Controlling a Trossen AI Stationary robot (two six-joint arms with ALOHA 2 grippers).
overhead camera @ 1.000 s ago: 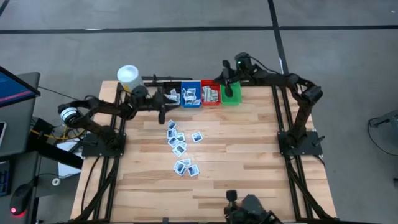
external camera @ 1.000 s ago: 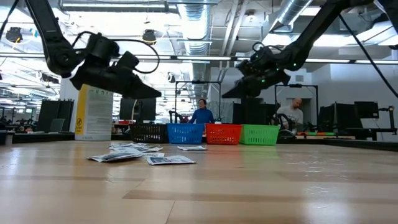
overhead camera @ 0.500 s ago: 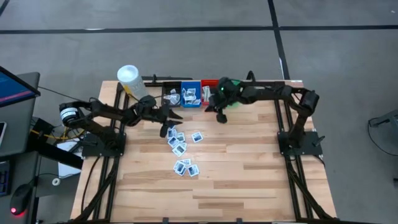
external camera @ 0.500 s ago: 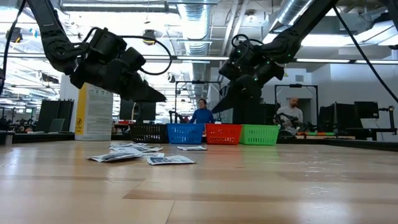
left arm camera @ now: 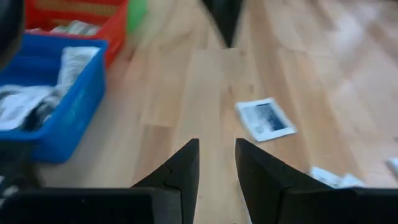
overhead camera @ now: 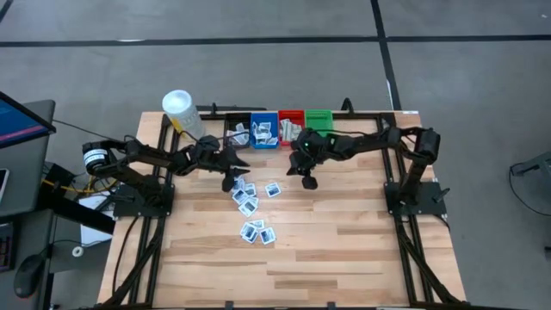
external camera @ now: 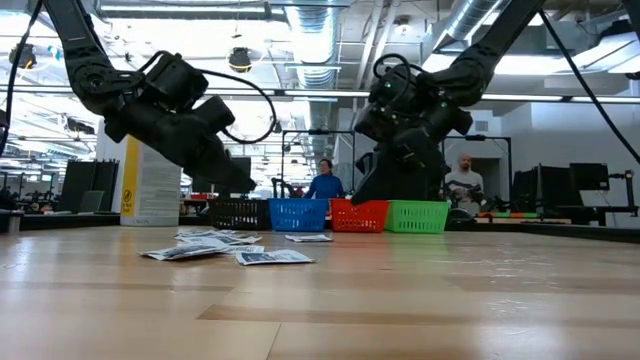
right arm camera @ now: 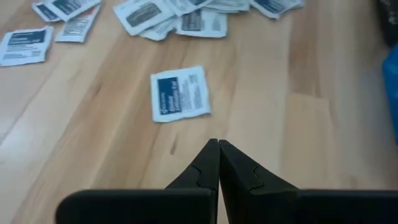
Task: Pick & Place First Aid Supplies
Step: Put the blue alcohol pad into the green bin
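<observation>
Wooden planks form the table (overhead camera: pixel 344 241), and a row of bins sits along its 12 o'clock edge: black bin (overhead camera: pixel 237 133), blue bin (overhead camera: pixel 263 131), red bin (overhead camera: pixel 291 128), green bin (overhead camera: pixel 318 119). First aid packets (overhead camera: pixel 250 202) lie scattered near the table's centre, with more inside the bins. Left gripper (overhead camera: pixel 236 175) hovers at the 12 o'clock end of the scatter, its fingers (left arm camera: pixel 180 174) parted and holding nothing. Right gripper (overhead camera: pixel 308 182) hangs at 3 o'clock from a lone packet (overhead camera: pixel 273 190), its fingers (right arm camera: pixel 208 165) pressed together, empty. White container (overhead camera: pixel 179 110) stands at the 10 o'clock corner.
</observation>
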